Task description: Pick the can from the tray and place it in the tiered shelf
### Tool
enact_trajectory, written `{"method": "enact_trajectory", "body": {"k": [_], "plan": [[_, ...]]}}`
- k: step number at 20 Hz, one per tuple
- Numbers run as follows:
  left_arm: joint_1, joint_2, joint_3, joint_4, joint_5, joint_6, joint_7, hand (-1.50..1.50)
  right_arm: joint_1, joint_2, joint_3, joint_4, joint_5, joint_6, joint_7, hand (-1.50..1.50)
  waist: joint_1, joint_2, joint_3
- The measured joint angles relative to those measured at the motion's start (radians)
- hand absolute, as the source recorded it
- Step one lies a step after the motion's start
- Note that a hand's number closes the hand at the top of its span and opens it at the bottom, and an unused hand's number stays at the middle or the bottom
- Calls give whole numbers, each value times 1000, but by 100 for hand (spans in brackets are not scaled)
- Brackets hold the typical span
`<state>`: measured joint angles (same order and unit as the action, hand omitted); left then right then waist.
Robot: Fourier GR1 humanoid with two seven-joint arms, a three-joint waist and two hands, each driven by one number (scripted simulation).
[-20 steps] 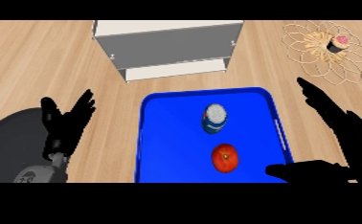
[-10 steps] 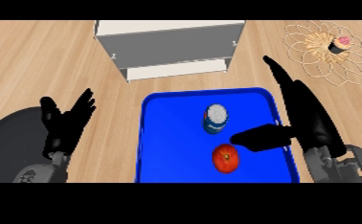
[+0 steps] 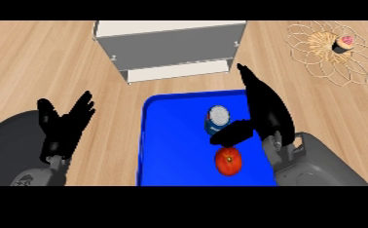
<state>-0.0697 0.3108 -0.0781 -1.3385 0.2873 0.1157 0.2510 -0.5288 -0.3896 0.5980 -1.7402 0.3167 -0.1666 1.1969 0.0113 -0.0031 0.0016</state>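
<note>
Can [image 3: 218,119] stands upright on the tray [image 3: 173,144]; open right hand [image 3: 265,107] beside it.

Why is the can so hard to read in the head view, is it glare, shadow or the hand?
Head view: no glare; lighting is flat and even. The can shows a pale top, but the right hand has its thumb across the can's lower side, hiding it. The blue tray and the red tomato read clearly. Everything looks slightly soft, edges included.

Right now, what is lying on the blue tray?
On the blue tray stand a can and a red tomato. The right hand covers the tray's right edge, its thumb at the can.
</note>
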Motion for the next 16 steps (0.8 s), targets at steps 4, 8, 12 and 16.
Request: {"method": "enact_trajectory", "body": {"k": [4,8,12,16], "plan": [[8,-1,0,-10,-7,-2,5,0,2,40,15,36,56,12,15,-150,-6,-2,0],[13,-5,7,-8,-10,-6,-4,0,11,78,15,87,110,22,11,-150,-8,-1,0],[13,-8,15,2,-13,-13,-12,0,26,133,25,103,175,31,17,-150,-12,-3,2],[13,-5,26,-6,-10,-19,0,0,50,183,16,153,226,35,2,-150,-10,-1,2]]}}
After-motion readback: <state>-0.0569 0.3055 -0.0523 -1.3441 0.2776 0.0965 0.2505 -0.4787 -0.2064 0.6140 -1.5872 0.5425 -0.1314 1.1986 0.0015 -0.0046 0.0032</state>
